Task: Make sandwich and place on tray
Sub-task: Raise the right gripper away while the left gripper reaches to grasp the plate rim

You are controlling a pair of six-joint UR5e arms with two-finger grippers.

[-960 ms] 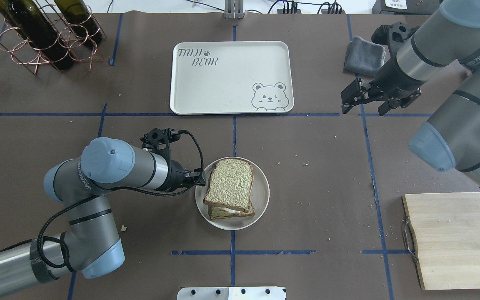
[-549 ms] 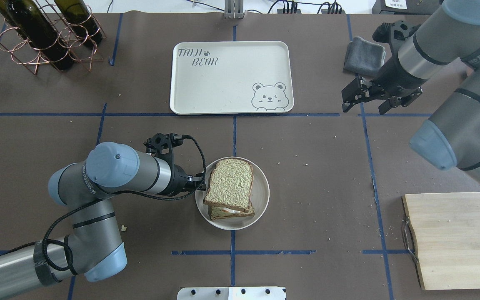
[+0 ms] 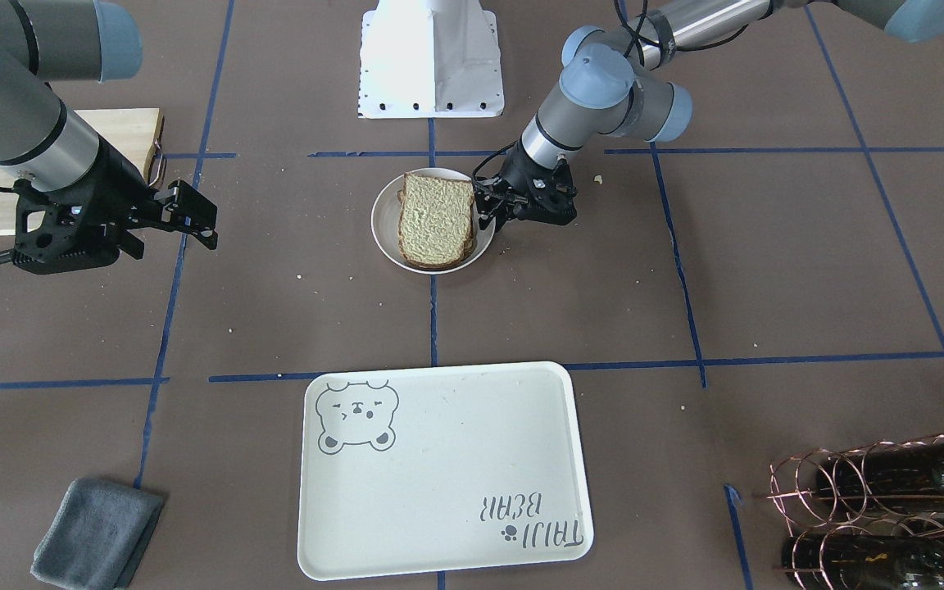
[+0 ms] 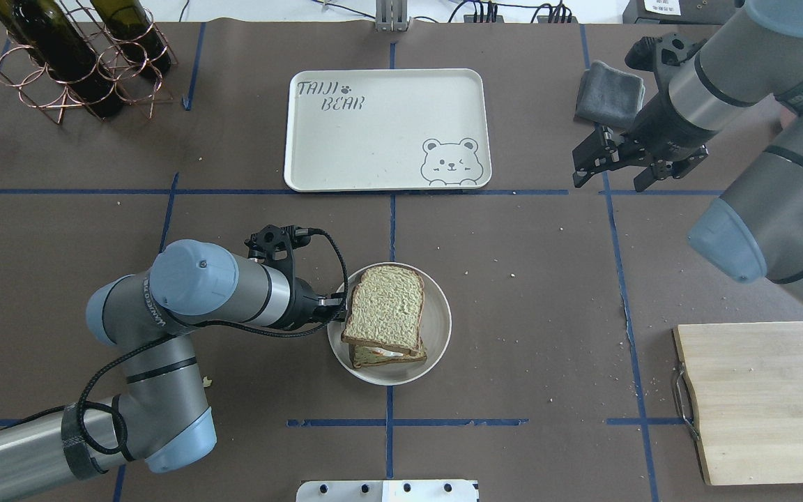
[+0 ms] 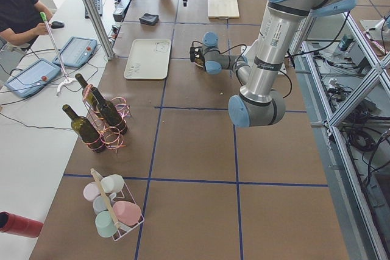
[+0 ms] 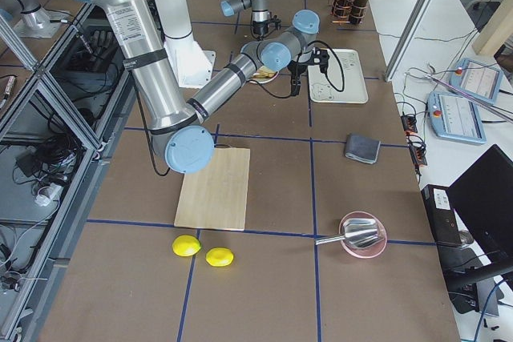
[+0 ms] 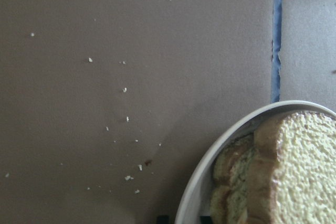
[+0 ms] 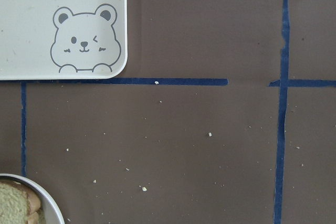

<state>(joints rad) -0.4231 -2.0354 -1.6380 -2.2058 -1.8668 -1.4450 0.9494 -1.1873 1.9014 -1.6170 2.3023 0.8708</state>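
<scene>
Jaws on the left gripper [image 4: 337, 307] are drawn in to a narrow gap. The wrist view shows 2 dark fingertips [image 7: 163, 220] at its bottom edge with the rim of the white plate [image 4: 438, 328] running between them; whether the pads already press the rim I cannot tell. Change over the last 1 s: this arm has crept right and slightly nearer the robot, going from just beside the plate to its left rim, while plate and sandwich [image 4: 384, 307] have hardly stirred. Reading: assembly looks done. The 2 slices are stacked slightly offset, with a white sliver of egg showing at the near edge. The sandwich lies on the plate, not yet on the tray [image 4: 373, 139]. Likely step in hand is a pinch on the rim, so plate and load travel together. The tray sits well apart, farther up the table, with nothing on it. Right gripper [image 4: 608, 183] hangs beside the tray's right end, jaws spread wide, holding nothing; it has held still near the grey cloth [image 4: 607, 94].
</scene>
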